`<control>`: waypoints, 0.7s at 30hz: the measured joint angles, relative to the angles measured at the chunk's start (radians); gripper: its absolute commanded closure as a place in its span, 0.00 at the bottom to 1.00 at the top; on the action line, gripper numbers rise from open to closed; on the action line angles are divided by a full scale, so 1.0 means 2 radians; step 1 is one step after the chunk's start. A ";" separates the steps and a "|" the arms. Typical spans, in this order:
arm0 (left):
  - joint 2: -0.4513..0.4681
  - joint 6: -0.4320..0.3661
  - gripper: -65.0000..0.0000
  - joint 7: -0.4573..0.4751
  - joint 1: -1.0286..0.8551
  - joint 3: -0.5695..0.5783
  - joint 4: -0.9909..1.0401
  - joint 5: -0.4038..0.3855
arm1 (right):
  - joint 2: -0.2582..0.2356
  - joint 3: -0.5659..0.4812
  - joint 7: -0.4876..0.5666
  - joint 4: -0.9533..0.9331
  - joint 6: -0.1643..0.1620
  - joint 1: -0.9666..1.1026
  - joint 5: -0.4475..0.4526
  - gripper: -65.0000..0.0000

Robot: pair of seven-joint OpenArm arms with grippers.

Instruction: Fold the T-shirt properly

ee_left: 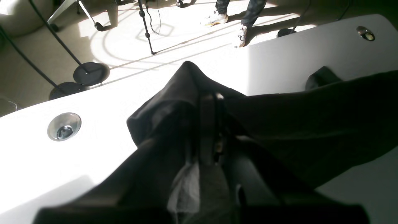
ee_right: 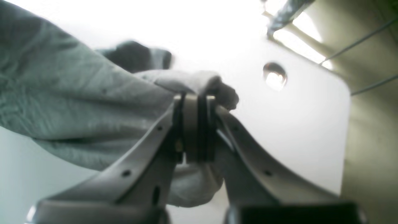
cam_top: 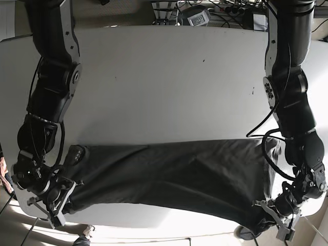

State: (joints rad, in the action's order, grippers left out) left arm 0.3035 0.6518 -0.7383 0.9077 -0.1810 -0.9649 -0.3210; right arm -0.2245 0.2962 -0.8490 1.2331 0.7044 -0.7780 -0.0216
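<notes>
The dark T-shirt [cam_top: 169, 177] hangs stretched in a wide band above the near part of the white table [cam_top: 164, 77]. My left gripper [cam_top: 266, 218], on the base view's right, is shut on the shirt's corner; in the left wrist view [ee_left: 214, 124] the cloth [ee_left: 295, 124] drapes over the closed fingers. My right gripper [cam_top: 64, 200], on the base view's left, is shut on the opposite end; in the right wrist view [ee_right: 196, 102] the pads pinch a bunched fold of the shirt [ee_right: 77, 105]. A sleeve [cam_top: 76, 154] sticks out near the right gripper.
Cable holes sit in the table corners [ee_left: 64, 126] [ee_left: 365, 33] [ee_right: 275, 76]. Beyond the table's near edge are stand bases [ee_left: 91, 73], a tripod and a person's feet [ee_left: 214, 18] on the floor. Cables and gear [cam_top: 197, 15] lie behind the far edge.
</notes>
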 measured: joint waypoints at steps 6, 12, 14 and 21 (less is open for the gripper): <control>0.024 0.001 1.00 0.018 0.117 0.015 0.056 0.002 | -0.020 -0.059 0.001 -0.016 0.000 -0.112 0.000 0.97; 0.041 0.002 1.00 0.018 0.183 0.016 0.062 -0.001 | -0.020 -0.089 -0.011 -0.001 0.000 -0.170 0.004 0.97; 0.043 0.005 1.00 -0.007 0.177 0.016 0.043 -0.001 | -0.019 -0.089 -0.034 0.035 0.002 -0.163 0.006 0.97; 0.045 0.008 1.00 -0.071 0.007 -0.031 -0.137 -0.007 | -0.014 -0.060 -0.081 0.220 0.002 0.015 0.013 0.97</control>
State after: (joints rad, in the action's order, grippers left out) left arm 0.3935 0.6670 -0.8795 0.9226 -0.2420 -1.2385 -0.3344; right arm -0.2531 0.1768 -1.0107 1.6741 0.7074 -0.7483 0.0044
